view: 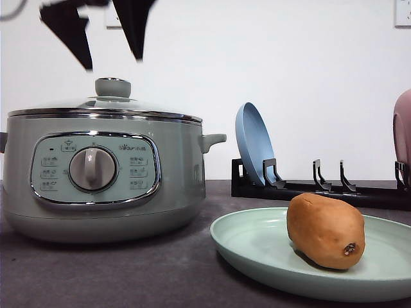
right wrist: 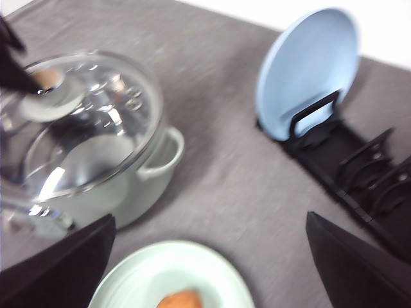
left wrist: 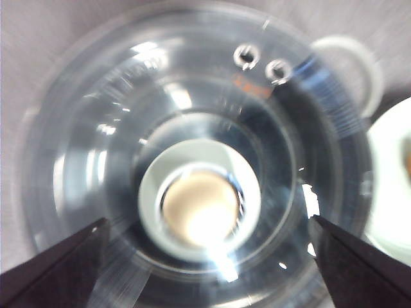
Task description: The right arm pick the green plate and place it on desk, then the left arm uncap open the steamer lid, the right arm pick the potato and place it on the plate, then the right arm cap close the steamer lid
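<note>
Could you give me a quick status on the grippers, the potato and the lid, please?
Left gripper open above the steamer lid, which sits on the pot. Right gripper open, holding nothing. Potato on the green plate. Nothing in the way.

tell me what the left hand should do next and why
Probably lift the left hand straight up and away. Its jaws are open and hang above the knob without touching it, the steamer lid sits flat on the steamer, and the potato lies on the green plate, so nothing seems left to grasp.
</note>
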`<action>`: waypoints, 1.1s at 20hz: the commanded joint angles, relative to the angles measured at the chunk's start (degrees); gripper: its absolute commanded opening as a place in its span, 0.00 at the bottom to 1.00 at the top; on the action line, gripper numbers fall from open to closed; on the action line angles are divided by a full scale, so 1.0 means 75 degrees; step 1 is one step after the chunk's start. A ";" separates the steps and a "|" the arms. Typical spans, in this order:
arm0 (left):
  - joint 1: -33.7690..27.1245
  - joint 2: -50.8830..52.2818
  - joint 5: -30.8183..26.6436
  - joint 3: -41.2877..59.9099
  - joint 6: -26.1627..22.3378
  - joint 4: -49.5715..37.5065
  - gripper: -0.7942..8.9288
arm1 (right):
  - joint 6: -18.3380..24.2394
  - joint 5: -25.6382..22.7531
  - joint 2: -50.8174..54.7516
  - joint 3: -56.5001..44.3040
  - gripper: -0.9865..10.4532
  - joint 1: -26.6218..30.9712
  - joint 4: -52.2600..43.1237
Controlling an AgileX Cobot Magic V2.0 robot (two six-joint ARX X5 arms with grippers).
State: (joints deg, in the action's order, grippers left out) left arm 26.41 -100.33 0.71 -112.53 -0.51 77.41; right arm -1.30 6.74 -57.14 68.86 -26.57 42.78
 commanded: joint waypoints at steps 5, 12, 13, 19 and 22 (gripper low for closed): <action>0.0090 0.1250 0.0697 -0.0219 0.0012 0.0551 0.59 | -0.0023 0.1099 -0.0050 0.0134 0.50 -0.0041 0.1352; 0.0090 0.2247 0.1547 -0.0219 0.0012 0.0708 0.52 | -0.0020 0.2582 -0.0050 0.0134 0.50 -0.0041 0.2672; 0.0090 0.2308 0.1547 -0.0219 0.0012 0.0708 0.52 | -0.0020 0.2579 -0.0052 0.0134 0.50 -0.0041 0.2713; 0.0090 0.2346 0.1547 -0.0219 -0.0017 0.0708 0.10 | 0.0067 0.2567 -0.0050 0.0134 0.08 -0.0041 0.2707; 0.0087 0.2346 0.1545 -0.0219 -0.0012 0.0708 0.10 | 0.0064 0.2559 -0.0052 0.0134 0.09 -0.0041 0.2597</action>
State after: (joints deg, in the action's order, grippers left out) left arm 26.76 -82.04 12.14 -112.57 -0.51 80.97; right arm -1.28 25.78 -57.14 68.86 -26.57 62.72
